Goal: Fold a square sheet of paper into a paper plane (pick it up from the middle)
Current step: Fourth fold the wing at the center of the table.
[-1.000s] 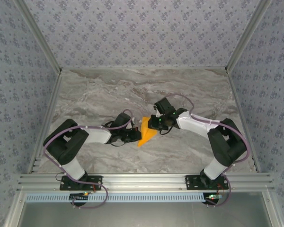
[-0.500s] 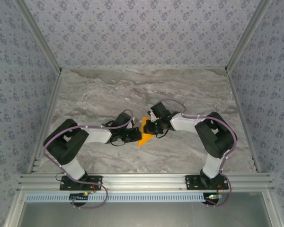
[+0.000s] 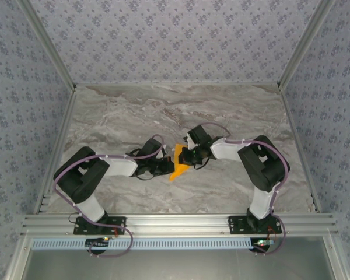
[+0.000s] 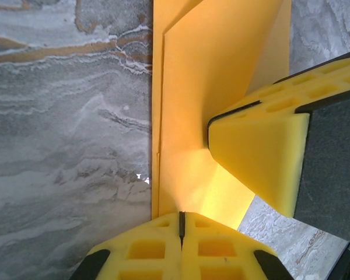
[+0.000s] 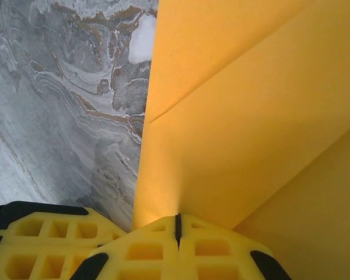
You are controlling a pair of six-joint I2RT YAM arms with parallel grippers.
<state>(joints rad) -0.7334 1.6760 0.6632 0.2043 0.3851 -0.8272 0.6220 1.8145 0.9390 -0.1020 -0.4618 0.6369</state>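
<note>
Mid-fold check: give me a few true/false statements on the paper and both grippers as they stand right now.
1. The left gripper is shut. True.
2. The right gripper stands wide open. False: it is shut too.
3. The orange paper lies between the two grippers. True.
4. The paper is a flat, unfolded square. False: folded layers and creases show.
5. The paper sits at the table's far edge. False: it is near the middle.

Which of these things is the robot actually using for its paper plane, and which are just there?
In use: orange paper, partly folded; left gripper and right gripper, both shut on it.
Just there: marble table, patterned walls, metal rail.
</note>
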